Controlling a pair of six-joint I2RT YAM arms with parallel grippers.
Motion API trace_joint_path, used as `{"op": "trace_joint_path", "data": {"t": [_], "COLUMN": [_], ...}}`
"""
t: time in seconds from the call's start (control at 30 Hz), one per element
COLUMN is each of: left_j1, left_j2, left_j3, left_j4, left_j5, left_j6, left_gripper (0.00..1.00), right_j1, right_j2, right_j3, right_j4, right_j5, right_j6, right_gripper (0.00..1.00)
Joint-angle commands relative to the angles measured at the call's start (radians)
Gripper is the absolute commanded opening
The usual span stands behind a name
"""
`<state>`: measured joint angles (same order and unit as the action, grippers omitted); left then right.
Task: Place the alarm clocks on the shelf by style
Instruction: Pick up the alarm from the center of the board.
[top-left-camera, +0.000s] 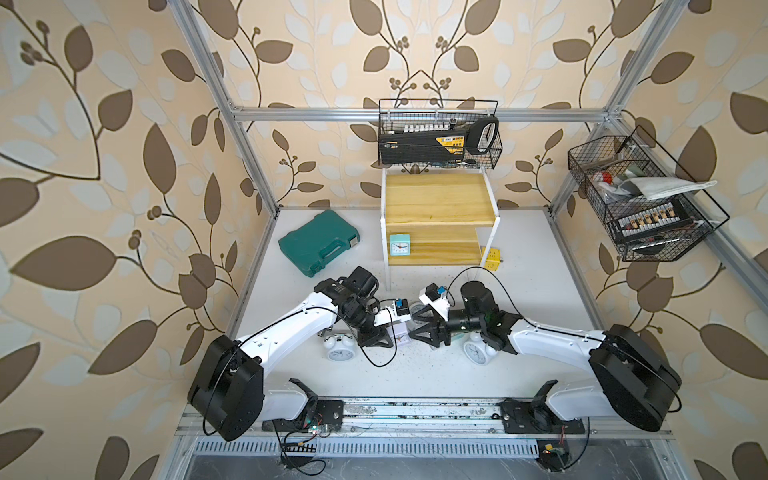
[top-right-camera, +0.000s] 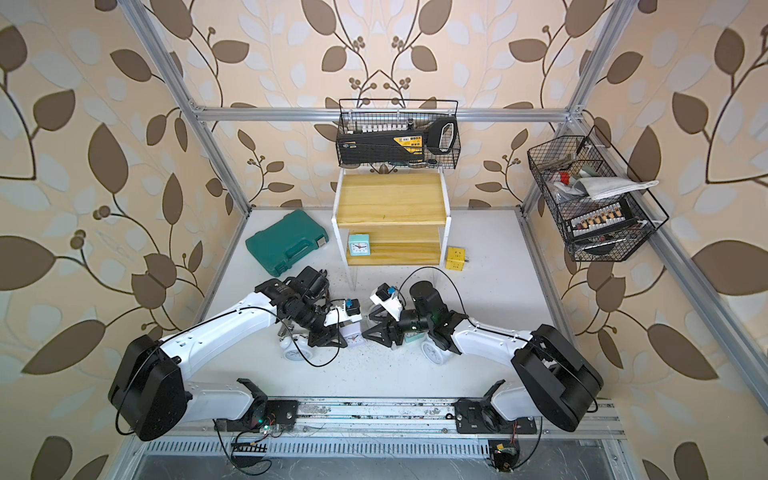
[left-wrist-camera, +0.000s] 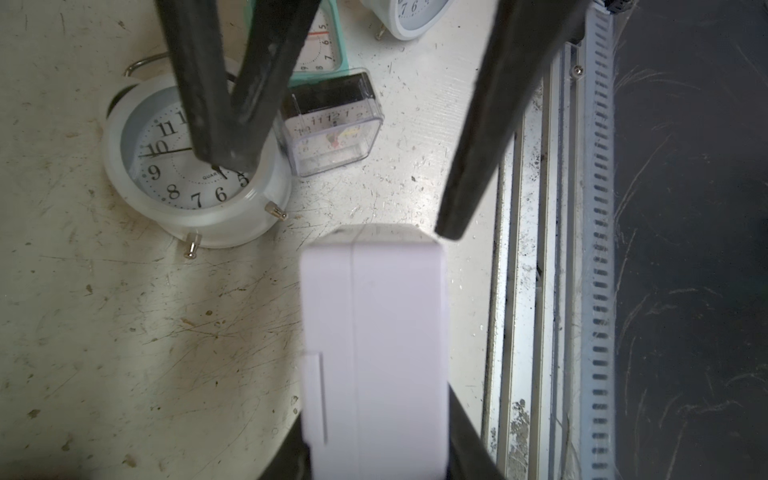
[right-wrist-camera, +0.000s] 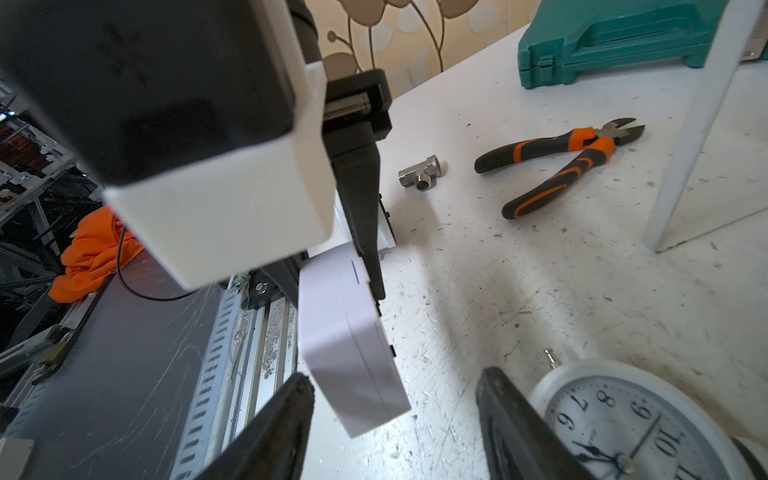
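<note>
My left gripper (left-wrist-camera: 376, 436) is shut on a lilac square clock (left-wrist-camera: 374, 332), also seen in both top views (top-left-camera: 401, 335) (top-right-camera: 354, 335). It is held well above the table. My right gripper (right-wrist-camera: 395, 378) is open and faces the clock's (right-wrist-camera: 349, 345) free end without touching it. A round white twin-bell clock (left-wrist-camera: 195, 174) lies below, beside a clear square one (left-wrist-camera: 332, 133) and a mint one (left-wrist-camera: 322, 45). Another round clock (top-left-camera: 478, 352) sits under the right arm. The shelf (top-left-camera: 440, 199) holds a teal clock (top-left-camera: 400, 244) on its lower board.
A green tool case (top-left-camera: 318, 243) lies left of the shelf and a yellow cube (top-left-camera: 492, 257) at its right foot. Pliers (right-wrist-camera: 557, 166) and a metal tee fitting (right-wrist-camera: 422, 172) lie on the table. Black wire baskets (top-left-camera: 440, 137) (top-left-camera: 640, 199) hang on the frame.
</note>
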<state>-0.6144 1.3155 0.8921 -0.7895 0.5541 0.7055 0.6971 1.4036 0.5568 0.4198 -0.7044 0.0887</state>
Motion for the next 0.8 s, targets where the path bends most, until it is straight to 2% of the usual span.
{"op": "trace_joint_path", "data": {"t": [0.0,0.27,0.77], "left_j1": [0.010,0.012,0.014], "left_j2": [-0.023,-0.021,-0.013], "left_j3": [0.034,0.031,0.033], "left_j4": [-0.015,-0.013,-0.014], "left_j5": [0.046,0.049,0.055], "left_j6": [0.015,0.012,0.005], "left_gripper": [0.20,0.21,0.24], "right_j1": [0.007,0.053,0.055], "right_j2": [0.025,0.071,0.092], "right_j3": [0.040,0.066,0.057], "right_j4": [0.025,0.055,0.097], "right_j5": [-0.038,-0.039,-0.071], "right_j6": [-0.004,-0.006,-0.003], "right_gripper": [0.65,0.60,0.33]}}
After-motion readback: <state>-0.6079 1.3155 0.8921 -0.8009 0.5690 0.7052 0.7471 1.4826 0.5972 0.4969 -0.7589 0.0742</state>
